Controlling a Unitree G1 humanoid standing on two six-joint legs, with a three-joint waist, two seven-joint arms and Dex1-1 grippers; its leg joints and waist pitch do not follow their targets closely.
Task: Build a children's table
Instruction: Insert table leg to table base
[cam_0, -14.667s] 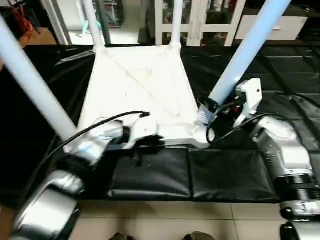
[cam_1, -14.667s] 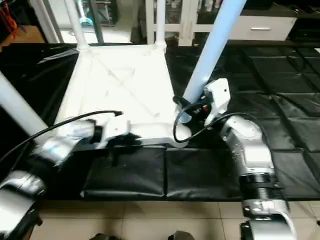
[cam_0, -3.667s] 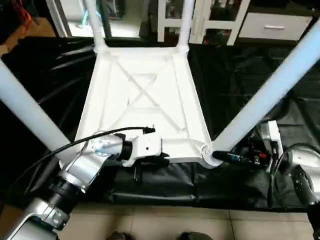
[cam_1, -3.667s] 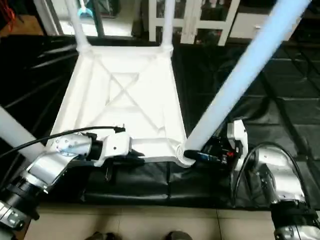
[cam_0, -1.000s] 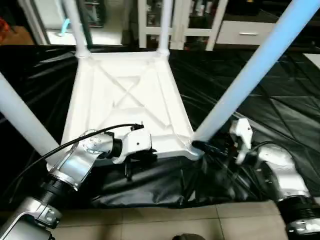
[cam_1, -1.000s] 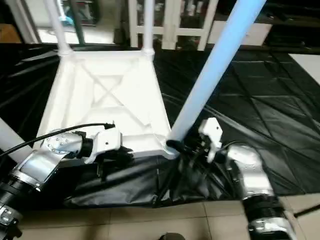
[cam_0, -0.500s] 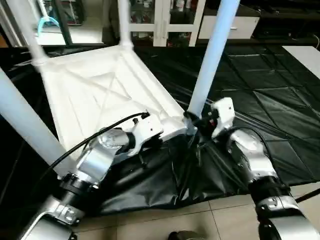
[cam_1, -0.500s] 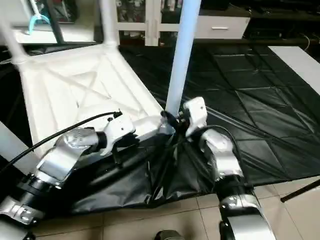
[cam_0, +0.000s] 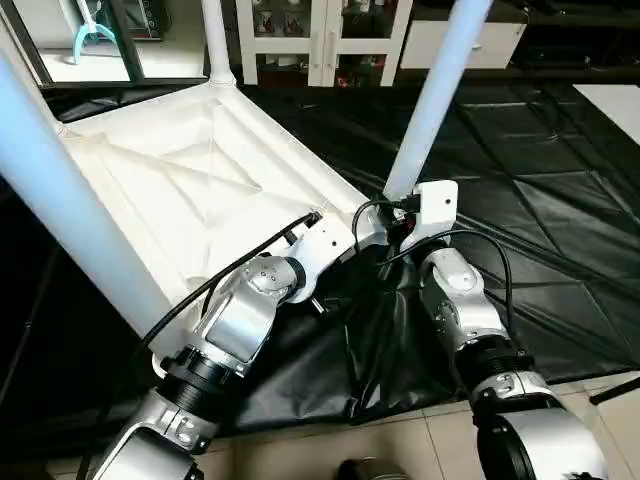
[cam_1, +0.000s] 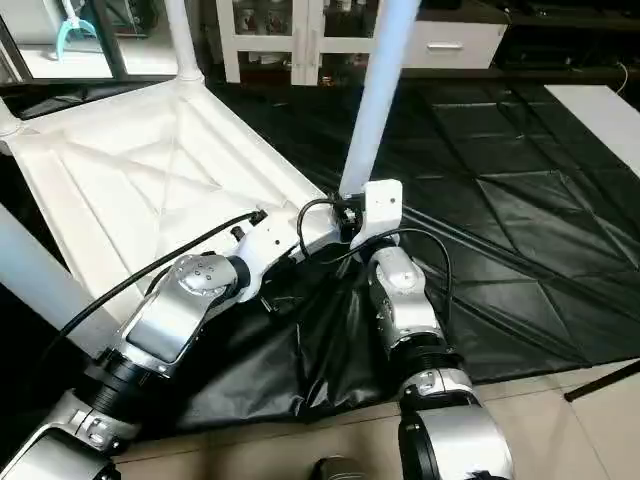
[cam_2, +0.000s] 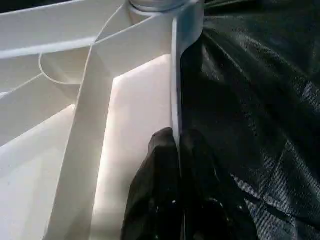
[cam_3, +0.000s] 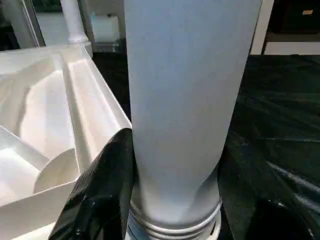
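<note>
My left gripper (cam_2: 176, 150) pinches the rim of the upturned table top (cam_0: 190, 180); my right gripper (cam_3: 165, 200) clasps the near leg (cam_0: 437, 95) just above its socket. Step: seating this leg. Next, presumably, a firm push or twist down.

From my head, my own wrist housings cover both grips: my left gripper (cam_0: 318, 262) is tucked under its white block at the table top's (cam_0: 190, 190) near rim, and my right gripper (cam_0: 392, 222) sits behind its camera box at the foot of the near right leg (cam_0: 435, 95). That leg and the far leg (cam_0: 214, 40) run out past the upper edge, the near left leg past the left edge. My right wrist view shows one black finger (cam_3: 102, 192) on each side of the tube.
</note>
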